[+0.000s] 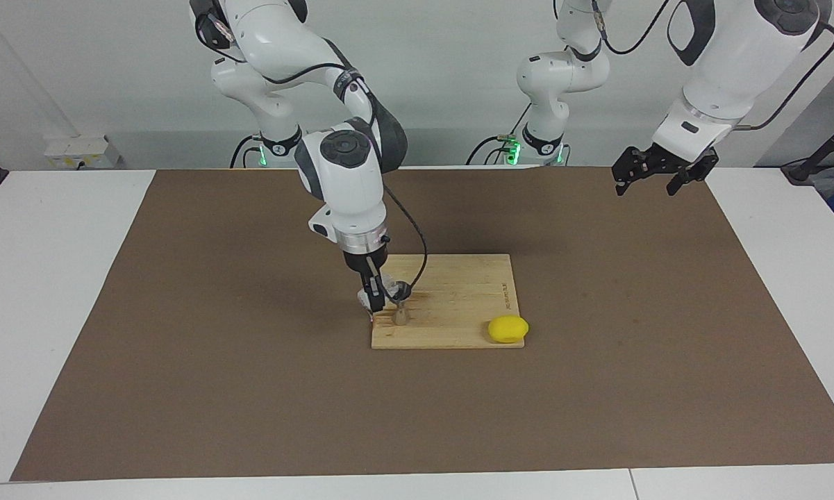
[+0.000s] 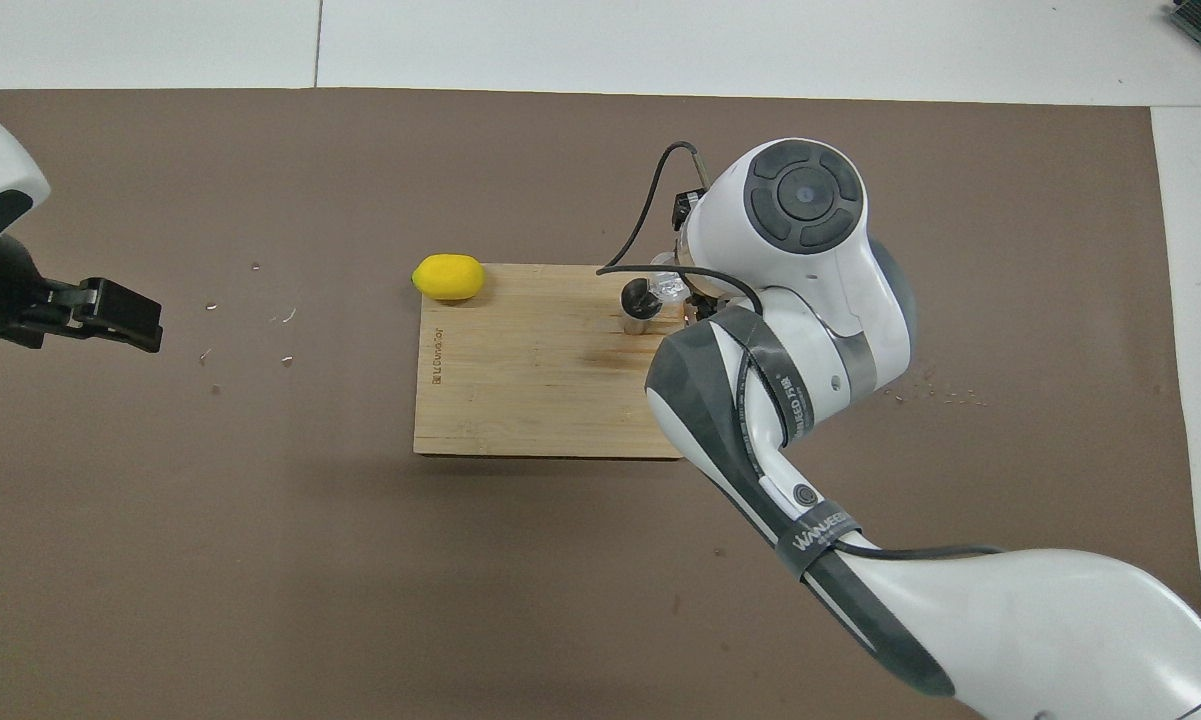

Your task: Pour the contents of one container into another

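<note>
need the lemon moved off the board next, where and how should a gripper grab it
Grip the lemon across its short middle, coming straight down from above. It lies on its side at the cutting board corner toward the left arm's end, long axis along the board's edge, with nothing close beside it. The open left gripper is free.

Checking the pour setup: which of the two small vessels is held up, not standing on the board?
The clear cup, gripped by the right gripper beside the steel jigger, which stands upright on the board.

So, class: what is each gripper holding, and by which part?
Right gripper holds the clear cup by its side wall, beside the jigger. Left gripper holds nothing.
</note>
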